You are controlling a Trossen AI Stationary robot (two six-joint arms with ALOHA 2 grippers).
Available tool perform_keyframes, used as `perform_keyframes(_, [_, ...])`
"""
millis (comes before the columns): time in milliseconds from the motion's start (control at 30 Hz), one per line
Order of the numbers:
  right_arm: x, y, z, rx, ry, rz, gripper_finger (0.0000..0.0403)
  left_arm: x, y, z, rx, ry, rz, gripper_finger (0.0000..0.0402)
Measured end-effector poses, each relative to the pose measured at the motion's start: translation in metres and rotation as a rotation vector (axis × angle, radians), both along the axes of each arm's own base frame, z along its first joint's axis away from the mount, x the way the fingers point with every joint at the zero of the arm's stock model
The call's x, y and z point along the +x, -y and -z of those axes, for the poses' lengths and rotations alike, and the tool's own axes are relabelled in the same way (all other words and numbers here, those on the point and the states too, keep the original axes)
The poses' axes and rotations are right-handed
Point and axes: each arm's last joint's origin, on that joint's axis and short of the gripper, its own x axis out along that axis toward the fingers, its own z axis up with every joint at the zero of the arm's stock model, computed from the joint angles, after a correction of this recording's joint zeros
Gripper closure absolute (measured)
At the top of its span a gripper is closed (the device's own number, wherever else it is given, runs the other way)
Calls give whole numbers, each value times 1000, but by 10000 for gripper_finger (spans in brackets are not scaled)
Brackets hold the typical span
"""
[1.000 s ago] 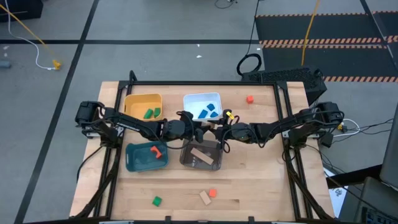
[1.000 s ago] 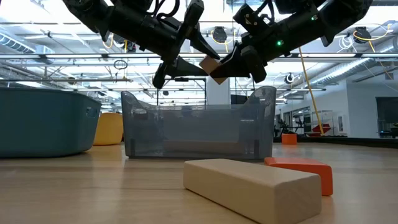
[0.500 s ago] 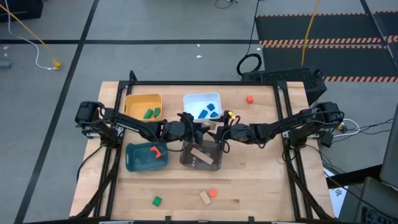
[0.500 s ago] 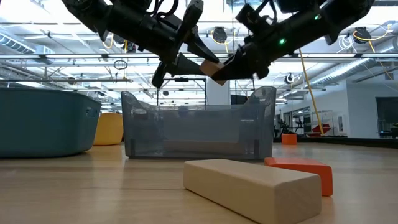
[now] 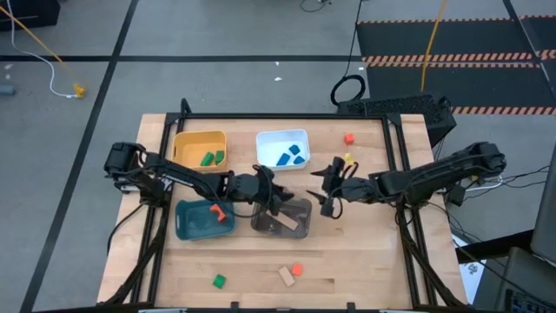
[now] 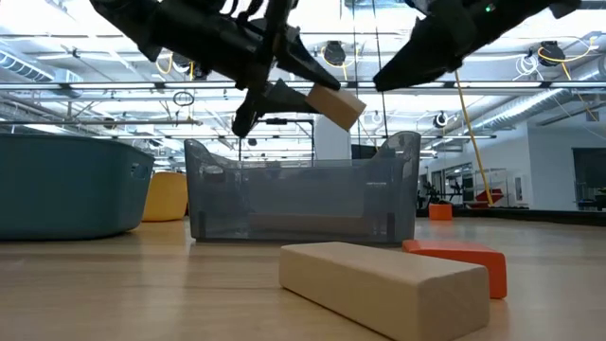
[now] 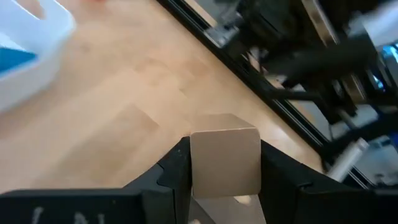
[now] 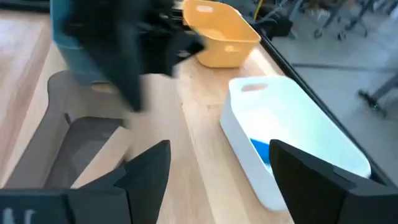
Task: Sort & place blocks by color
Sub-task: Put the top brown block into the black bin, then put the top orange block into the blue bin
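My left gripper [image 5: 278, 196] is shut on a tan wooden block [image 6: 336, 102], which hangs in the air above the grey bin [image 5: 300, 228]. My right gripper [image 5: 328, 188] stands open and holds nothing, to the right of the grey bin and apart from the block. A tan bar [image 5: 280, 222] lies in the grey bin. Green blocks [image 5: 208, 158] are in the yellow bin [image 5: 187, 139], blue blocks [image 5: 291, 156] in the white bin [image 5: 265, 139], and a red-orange block [image 5: 217, 211] in the teal bin [image 5: 187, 228]. My left gripper pinches the tan block by two opposite sides [image 7: 196, 168] between its two fingers [image 7: 174, 171]. The fingers come from the table's left, slanting slightly down. The block sticks out past the fingertips, tilted and lifted clear above the grey bin.
Loose on the table are a red-orange cube [image 5: 348, 138] at the far right and, near the front edge, a green block [image 5: 219, 280], a tan block [image 5: 286, 276] and a red-orange block [image 5: 297, 269]. The four bins stand close together mid-table.
My right gripper has opened, let go of the tan block and drawn back toward the table's right edge. My left gripper has shut on the block and taken it over, then carried it a little toward the near edge, above the grey bin.
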Motion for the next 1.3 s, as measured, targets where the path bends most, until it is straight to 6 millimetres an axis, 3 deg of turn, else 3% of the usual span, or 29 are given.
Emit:
perform_keyframes(200, [-16, 6, -2, 50, -18, 166, 143, -3, 23, 0, -34, -2, 111, 268])
perform_keyframes(333, [-25, 14, 4, 45, -58, 336, 143, -3, 26, 0, -53, -5, 164, 268])
perform_keyframes(567, [-44, 31, 26, 190, -143, 598, 143, -12, 32, 14, -129, -179, 234, 268])
perform_keyframes(800, [-58, 51, 53, 213, -181, 746, 143, -20, 42, 23, -124, -284, 235, 267])
perform_keyframes(1067, [-74, 81, 75, 219, -199, 911, 142, -18, 37, 23, -95, -276, 222, 181])
perform_keyframes(1300, [-72, 110, 80, 291, -94, 879, 142, -16, 31, 21, -100, -254, 206, 175])
